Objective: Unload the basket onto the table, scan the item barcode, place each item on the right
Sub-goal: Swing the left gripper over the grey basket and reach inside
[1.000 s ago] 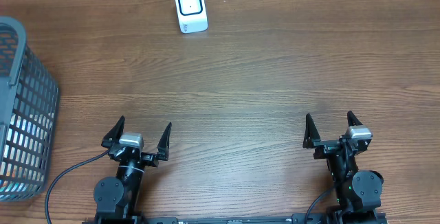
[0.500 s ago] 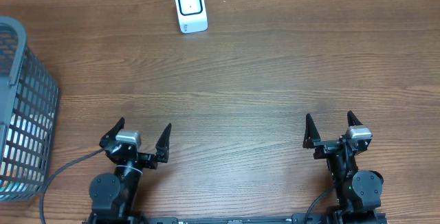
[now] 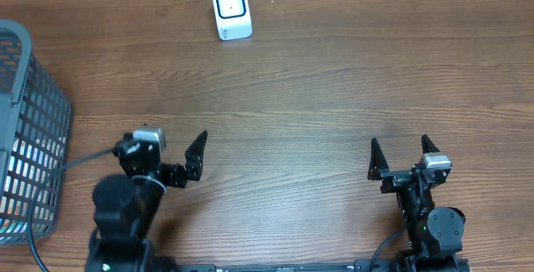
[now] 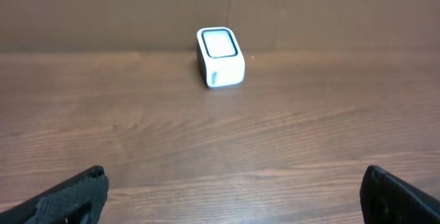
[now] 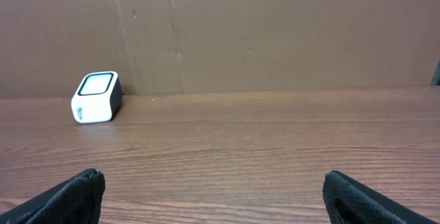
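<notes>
The left end effector (image 3: 164,151) and right end effector (image 3: 400,148) gape wide, the left arm seemingly lifted higher.

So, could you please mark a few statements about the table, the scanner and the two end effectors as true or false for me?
1. The white scanner stands near the far edge of the table. True.
2. The left end effector is shut on an item. False: it is open and holds nothing.
3. A gray basket sits at the left side of the table. True.
4. The right end effector touches the scanner. False: it is open at the near side, well apart from the scanner.
5. The scanner lies inside the basket. False: it stands on the bare wood, apart from the basket.
</notes>
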You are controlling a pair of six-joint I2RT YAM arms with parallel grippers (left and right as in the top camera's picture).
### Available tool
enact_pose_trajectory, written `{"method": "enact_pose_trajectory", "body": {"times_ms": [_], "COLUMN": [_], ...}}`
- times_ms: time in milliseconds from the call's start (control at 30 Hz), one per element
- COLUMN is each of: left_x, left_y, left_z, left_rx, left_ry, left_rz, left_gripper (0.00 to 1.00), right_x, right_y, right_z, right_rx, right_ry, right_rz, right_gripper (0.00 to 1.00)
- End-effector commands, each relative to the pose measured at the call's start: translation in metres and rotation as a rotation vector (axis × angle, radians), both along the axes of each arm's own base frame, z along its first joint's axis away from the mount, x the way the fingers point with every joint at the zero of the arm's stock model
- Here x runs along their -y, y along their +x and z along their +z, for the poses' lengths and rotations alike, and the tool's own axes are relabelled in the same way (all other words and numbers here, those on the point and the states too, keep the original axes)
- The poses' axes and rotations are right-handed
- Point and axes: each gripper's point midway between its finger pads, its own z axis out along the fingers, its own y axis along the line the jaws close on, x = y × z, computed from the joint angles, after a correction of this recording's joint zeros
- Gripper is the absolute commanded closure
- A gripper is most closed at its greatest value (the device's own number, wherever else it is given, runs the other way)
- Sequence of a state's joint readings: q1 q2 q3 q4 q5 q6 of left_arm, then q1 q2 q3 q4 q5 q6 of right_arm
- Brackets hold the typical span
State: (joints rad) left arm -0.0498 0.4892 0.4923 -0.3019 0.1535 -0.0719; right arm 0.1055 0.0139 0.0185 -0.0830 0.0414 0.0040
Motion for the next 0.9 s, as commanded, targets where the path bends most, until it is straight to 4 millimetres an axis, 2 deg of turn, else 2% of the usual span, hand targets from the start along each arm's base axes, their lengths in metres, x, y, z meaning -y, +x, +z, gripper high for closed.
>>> {"method": "enact_pose_trajectory", "body": {"times_ms": [0,167,333,433,600,667,733,833,867], "left_x": [0.006,0.014,0.026,0.037,0.045,0.038,0.022,-0.017,-0.035], "left_y": [0.008,0.019,0.028,0.036,0.056,0.066,0.075,0.082,0.082], "left_z": [0.036,0.062,0.104,0.125,0.144,0.154,0.17,0.197,0.205], "left_rx": [-0.04,-0.22,-0.361,-0.382,-0.346,-0.318,-0.287,-0.229,-0.211], "left_ry": [-0.021,-0.033,-0.061,-0.087,-0.115,-0.148,-0.186,-0.227,-0.244], "left_rz": [-0.033,-0.072,-0.128,-0.188,-0.228,-0.175,-0.085,0.075,0.152], "left_gripper": [0.0,0.01,0.0,0.0,0.01,0.0,0.0,0.0,0.0], "right_x": [0.002,0.002,0.002,0.002,0.002,0.002,0.002,0.002,0.002], "right_y": [0.0,0.0,0.0,0.0,0.0,0.0,0.0,0.0,0.0], "right_z": [-0.002,-0.002,-0.002,-0.002,-0.002,-0.002,-0.002,-0.002,-0.002], "right_rx": [0.001,0.001,0.001,0.001,0.001,0.001,0.001,0.001,0.001], "right_ry": [-0.002,-0.002,-0.002,-0.002,-0.002,-0.002,-0.002,-0.002,-0.002], "right_rz": [-0.012,-0.012,-0.012,-0.012,-0.012,-0.012,-0.012,-0.012,-0.012], "right_gripper": [0.0,0.0,0.0,0.0,0.0,0.0,0.0,0.0,0.0]}}
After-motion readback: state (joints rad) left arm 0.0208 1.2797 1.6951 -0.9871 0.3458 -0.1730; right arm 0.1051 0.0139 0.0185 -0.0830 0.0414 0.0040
